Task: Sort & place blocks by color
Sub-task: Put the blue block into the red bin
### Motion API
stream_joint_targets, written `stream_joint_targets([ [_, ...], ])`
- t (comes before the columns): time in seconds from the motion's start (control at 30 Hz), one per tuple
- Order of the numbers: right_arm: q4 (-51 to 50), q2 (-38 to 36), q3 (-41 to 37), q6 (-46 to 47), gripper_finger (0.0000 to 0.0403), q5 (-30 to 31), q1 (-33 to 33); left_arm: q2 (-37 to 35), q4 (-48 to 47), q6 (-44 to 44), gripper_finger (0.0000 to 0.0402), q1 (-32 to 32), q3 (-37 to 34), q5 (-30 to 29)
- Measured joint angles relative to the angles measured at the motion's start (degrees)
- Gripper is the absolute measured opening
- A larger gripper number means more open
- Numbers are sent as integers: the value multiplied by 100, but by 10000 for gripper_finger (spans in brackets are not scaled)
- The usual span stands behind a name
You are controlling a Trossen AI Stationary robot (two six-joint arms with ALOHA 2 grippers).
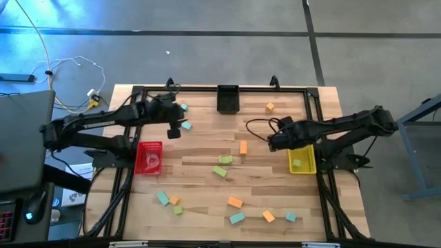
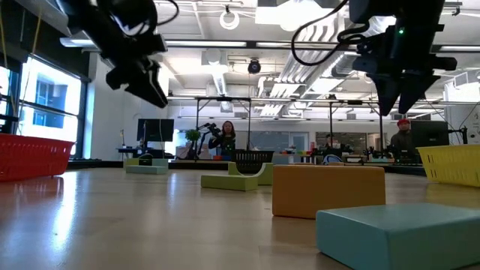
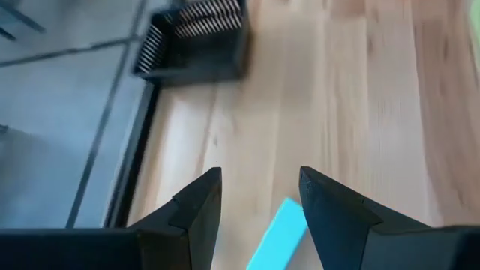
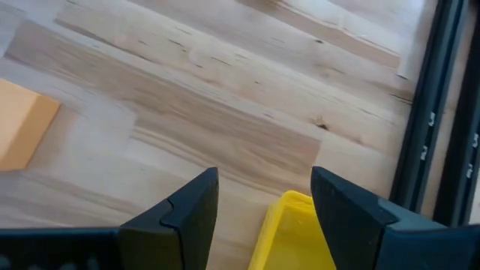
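On the left, the left gripper [image 1: 173,131] hangs with open, empty jaws over a teal block [image 1: 185,126] near the far edge of the table [image 1: 207,186]. Most other blocks [image 1: 235,202] lie scattered over the table; they look light, stiff and flat-sided, best pinched across two opposite faces. At the right, the right gripper [image 1: 273,142] stands open and empty beside the yellow bin [image 1: 302,160].

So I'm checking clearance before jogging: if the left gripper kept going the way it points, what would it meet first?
Probably the teal block lying between the open left gripper's fingertips on the table; depth is unclear. The black bin sits farther off.
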Motion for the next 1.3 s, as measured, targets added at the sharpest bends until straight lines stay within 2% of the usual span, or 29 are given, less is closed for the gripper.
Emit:
stream_joint_targets([
  [0.13,47,0,0,-42,199,55,-10,500,-236,447,166,23,223,4],
  [0.33,54,0,-17,-42,199,60,4,1105,-813,675,166,23,579,17],
  [0.73,68,2,-20,-42,199,111,17,2081,-1701,1416,166,23,1236,-3],
  [1.03,82,2,-22,-44,199,224,17,2753,-1785,1527,166,23,1538,-341],
  [1.3,80,2,-22,-44,199,243,17,2946,-1786,1717,166,23,1555,-704],
])
